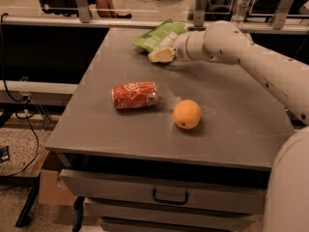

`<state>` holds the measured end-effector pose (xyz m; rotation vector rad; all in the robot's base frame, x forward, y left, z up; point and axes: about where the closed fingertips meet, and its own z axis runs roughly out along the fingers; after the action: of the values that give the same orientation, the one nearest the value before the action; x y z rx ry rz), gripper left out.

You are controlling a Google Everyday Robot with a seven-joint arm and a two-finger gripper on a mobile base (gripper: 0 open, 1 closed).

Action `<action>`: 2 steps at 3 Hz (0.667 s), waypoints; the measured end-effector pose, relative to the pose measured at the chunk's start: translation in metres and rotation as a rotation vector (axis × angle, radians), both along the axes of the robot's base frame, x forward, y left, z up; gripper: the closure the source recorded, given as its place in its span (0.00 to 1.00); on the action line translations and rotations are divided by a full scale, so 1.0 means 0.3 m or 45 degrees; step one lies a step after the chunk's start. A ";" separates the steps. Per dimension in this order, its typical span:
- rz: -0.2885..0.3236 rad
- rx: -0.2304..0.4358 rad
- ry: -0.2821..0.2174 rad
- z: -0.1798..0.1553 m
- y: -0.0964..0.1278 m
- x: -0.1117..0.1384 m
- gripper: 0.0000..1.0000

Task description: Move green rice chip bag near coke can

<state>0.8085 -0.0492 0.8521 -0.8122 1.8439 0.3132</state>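
The green rice chip bag (158, 35) lies at the far edge of the grey table (231, 129), left of the arm. My gripper (161, 55) sits low at the bag's near edge, touching or just against it, with the white arm (227, 42) reaching in from the right. The coke can (135, 94) lies on its side in the middle left of the table, well in front of the bag and apart from the gripper.
A round orange fruit (187, 113) sits right of the can. The table has a drawer with a handle (170, 197) below its front edge. Railing posts, a water bottle (241, 4) and chairs stand behind the table. Cables hang at the left.
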 end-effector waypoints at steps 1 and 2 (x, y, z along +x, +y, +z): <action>0.042 -0.017 -0.013 -0.004 0.013 -0.004 0.54; 0.071 -0.035 -0.027 -0.002 0.018 -0.004 0.77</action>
<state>0.8074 -0.0437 0.8516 -0.8841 1.8117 0.3143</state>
